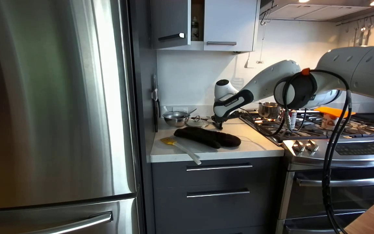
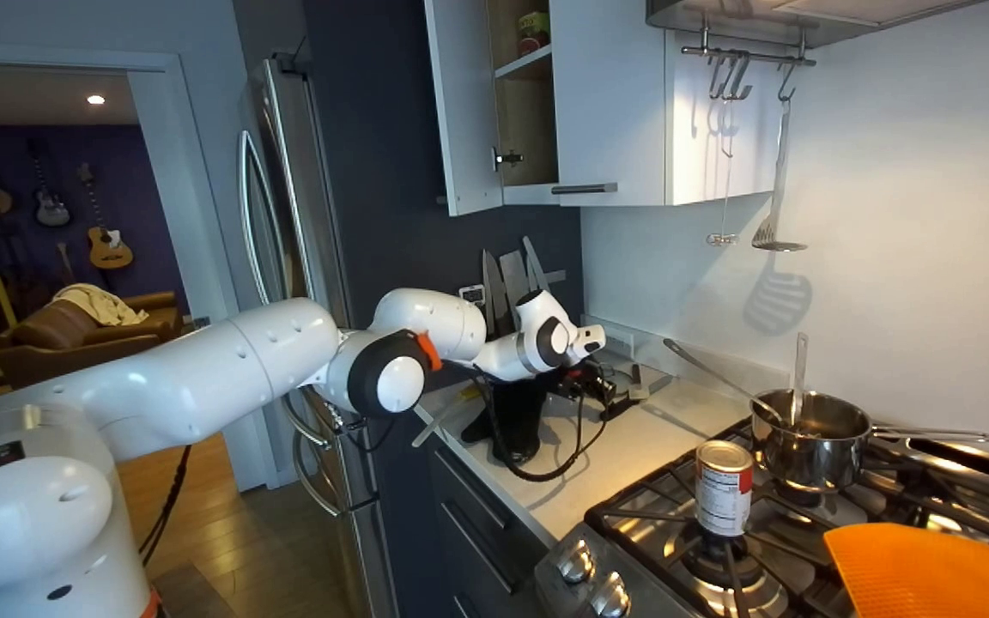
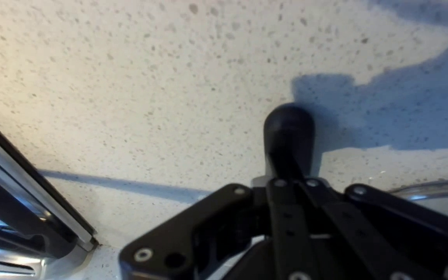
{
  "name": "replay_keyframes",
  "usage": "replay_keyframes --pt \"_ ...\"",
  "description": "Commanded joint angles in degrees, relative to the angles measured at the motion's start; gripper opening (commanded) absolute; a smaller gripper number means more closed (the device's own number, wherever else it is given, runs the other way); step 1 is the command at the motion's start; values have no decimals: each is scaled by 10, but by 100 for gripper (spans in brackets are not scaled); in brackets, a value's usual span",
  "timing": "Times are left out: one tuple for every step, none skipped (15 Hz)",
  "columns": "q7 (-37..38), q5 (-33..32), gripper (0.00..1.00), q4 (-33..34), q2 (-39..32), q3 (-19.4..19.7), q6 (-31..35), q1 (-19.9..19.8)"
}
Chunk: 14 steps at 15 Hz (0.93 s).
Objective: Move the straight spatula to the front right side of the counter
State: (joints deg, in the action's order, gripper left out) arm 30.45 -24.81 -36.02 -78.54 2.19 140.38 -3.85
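Another utensil, with a yellow head and a pale see-through handle, lies at the front left of the counter (image 1: pixel 258 148). Its handle end pokes out past the front edge. Part of that handle (image 2: pixel 440 419) also shows in an exterior view. My gripper (image 1: pixel 218 126) is down at the counter's back, to the right of the lid and gripping the straight spatula. In the wrist view the gripper (image 3: pixel 289 112) is shut, the dark rounded end of the spatula's handle at or just above the speckled surface. The handle shows at the fingertips. The yellow-headed utensil is outside the wrist view.
Two black, mitt-like things (image 1: pixel 206 136) lie between gripper and the yellow-headed utensil. A glass lid (image 1: pixel 197 122) and a steel bowl (image 1: pixel 175 121) stand at the back left. The stove (image 1: pixel 299 146) borders the counter's right, with a pot (image 2: pixel 812 451) and a can (image 2: pixel 724 493) on it.
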Motion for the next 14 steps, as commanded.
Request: replay_keyframes --pt "-8 13 0 -25 8 -11 -86 0" --pt "-10 15 0 -25 11 -14 -105 -1" --pt "-13 17 0 -26 14 -19 -123 -2" --pt "-13 18 0 -26 17 -21 -141 -2" --pt "-12 18 0 -25 19 -22 -160 -2" --pt "-10 18 0 -25 21 -24 -179 -1" --pt "-11 19 0 -25 25 -26 -199 -2" --pt "-10 20 0 -24 27 -27 -219 -1" --pt "-12 21 0 -24 29 -30 -238 -2" --pt "-13 22 0 -23 31 -33 -256 -2" --pt "-16 24 0 -22 32 -36 -274 -3" --pt "-16 26 0 -20 33 -38 -293 -3" --pt "-18 30 0 -20 34 -41 -317 -4" --pt "-20 37 0 -20 33 -45 -344 -5"
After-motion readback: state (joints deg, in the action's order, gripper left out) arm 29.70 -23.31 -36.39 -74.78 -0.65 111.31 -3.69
